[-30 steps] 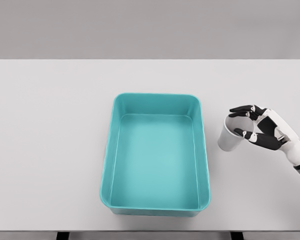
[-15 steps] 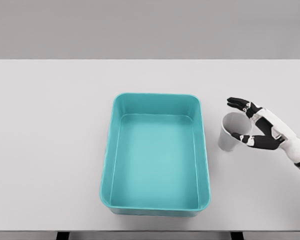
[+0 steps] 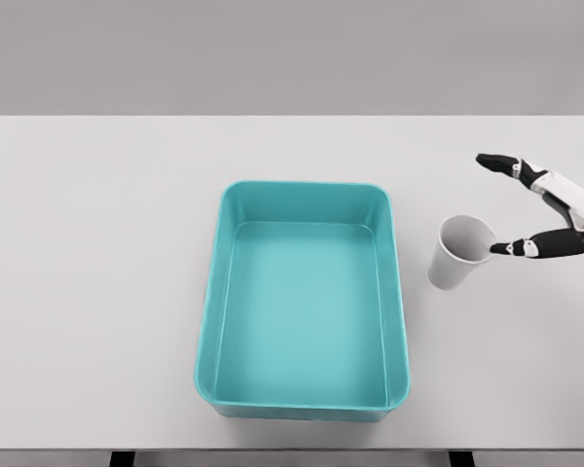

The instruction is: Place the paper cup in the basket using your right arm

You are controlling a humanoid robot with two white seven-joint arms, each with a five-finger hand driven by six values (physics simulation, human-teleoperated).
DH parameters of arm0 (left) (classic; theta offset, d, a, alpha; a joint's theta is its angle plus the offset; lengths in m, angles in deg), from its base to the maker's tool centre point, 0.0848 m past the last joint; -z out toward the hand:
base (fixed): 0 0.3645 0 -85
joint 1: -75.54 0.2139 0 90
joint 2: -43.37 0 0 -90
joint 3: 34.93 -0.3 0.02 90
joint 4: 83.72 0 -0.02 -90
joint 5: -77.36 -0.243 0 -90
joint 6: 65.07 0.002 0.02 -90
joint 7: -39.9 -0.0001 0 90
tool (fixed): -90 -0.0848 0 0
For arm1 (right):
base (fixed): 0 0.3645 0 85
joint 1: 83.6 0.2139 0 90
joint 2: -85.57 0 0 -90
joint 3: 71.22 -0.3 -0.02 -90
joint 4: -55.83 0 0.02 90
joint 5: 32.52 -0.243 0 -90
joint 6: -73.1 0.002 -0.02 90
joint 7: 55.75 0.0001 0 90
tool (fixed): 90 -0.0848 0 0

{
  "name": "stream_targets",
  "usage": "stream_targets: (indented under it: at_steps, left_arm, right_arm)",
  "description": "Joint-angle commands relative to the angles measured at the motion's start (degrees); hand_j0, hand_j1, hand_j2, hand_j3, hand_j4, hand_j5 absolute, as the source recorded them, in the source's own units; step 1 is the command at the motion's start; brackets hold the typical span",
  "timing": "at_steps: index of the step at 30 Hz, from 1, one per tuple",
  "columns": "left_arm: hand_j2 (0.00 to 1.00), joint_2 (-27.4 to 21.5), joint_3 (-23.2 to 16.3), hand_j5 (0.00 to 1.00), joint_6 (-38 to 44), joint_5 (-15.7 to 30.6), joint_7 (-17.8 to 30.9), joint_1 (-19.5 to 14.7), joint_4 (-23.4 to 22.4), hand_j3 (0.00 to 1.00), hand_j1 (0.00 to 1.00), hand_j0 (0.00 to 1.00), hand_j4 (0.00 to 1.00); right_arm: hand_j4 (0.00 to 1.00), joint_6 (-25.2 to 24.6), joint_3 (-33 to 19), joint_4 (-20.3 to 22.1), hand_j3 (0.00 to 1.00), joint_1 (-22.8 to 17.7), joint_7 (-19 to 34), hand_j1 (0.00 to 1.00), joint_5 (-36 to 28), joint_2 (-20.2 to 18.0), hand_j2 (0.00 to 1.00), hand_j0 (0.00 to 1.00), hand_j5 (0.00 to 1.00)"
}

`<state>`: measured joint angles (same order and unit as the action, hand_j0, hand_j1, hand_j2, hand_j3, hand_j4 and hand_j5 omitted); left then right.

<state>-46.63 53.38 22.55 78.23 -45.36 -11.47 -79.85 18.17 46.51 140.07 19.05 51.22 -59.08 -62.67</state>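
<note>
A white paper cup [image 3: 457, 253] stands on the table just right of the teal basket [image 3: 302, 394], its mouth tilted toward me. My right hand [image 3: 526, 204] hovers to the right of the cup, open, with the fingers spread wide. Its thumb tip [image 3: 501, 249] is close to the cup's rim, and I cannot tell whether it touches. The basket holds nothing. The left arm does not show.
The white table [image 3: 107, 292] runs the full width of the view, with its front edge at the bottom and a grey wall behind.
My right hand has let go of the cup, spread its fingers and drawn back up and to the right. The cup has stayed in place beside the basket.
</note>
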Motion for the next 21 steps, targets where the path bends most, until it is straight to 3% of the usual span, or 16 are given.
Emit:
stream_targets:
  at_steps: [1, 9, 21]
  left_arm:
    - [1.00, 0.0, 0.0, 1.00, 0.0, 0.0, 0.0, 0.0, 0.0, 1.00, 1.00, 1.00, 1.00]
    - [1.00, 0.0, 0.0, 1.00, 0.0, 0.0, 0.0, 0.0, 0.0, 1.00, 1.00, 1.00, 1.00]
    - [1.00, 0.0, 0.0, 1.00, 0.0, 0.0, 0.0, 0.0, 0.0, 1.00, 1.00, 1.00, 1.00]
  right_arm:
    - [1.00, -0.1, 0.0, -0.3, 1.00, 0.0, 0.0, 1.00, -0.1, -0.9, 1.00, 1.00, 1.00]
    - [1.00, -0.1, 0.0, -0.7, 1.00, -3.0, 0.0, 1.00, -0.2, -0.5, 1.00, 1.00, 1.00]
    - [1.00, -0.1, 2.3, -7.6, 1.00, -3.9, -0.1, 1.00, 0.0, 4.5, 1.00, 1.00, 1.00]
